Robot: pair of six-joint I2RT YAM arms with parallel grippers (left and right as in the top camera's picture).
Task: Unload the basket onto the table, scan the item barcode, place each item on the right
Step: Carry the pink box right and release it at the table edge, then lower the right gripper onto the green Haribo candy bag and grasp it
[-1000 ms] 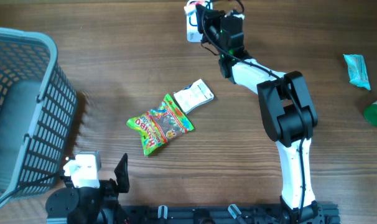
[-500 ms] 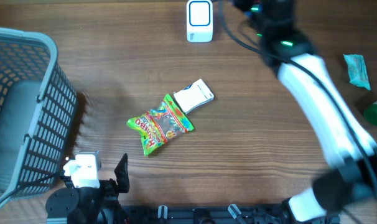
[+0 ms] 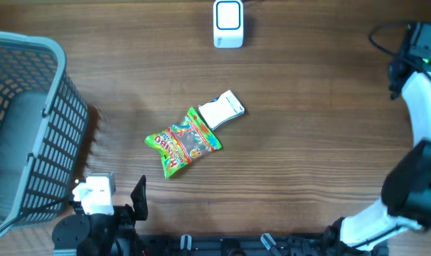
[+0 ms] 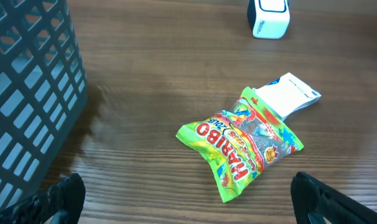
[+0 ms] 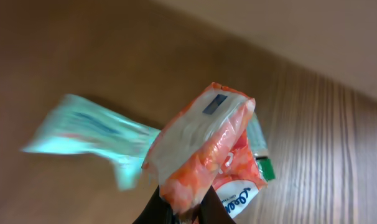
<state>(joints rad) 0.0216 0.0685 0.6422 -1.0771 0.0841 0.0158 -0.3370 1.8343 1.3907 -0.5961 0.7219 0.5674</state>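
Green candy bag (image 4: 241, 146), centre of the left wrist frame: brand "HARIBO". Orange packet (image 5: 204, 143), lower centre of the right wrist frame: lettering partly legible.

A brown wood-grain table (image 3: 329, 107), evenly lit, fills the views, a pale plain surface (image 5: 313, 31) beyond its edge.

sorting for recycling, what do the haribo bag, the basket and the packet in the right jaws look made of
Haribo bag: glossy printed plastic film, going by its sheen and crinkles.
Basket: likely matte grey moulded plastic, rigid lattice.
Packet: soft orange plastic wrap, seemingly; blurred.
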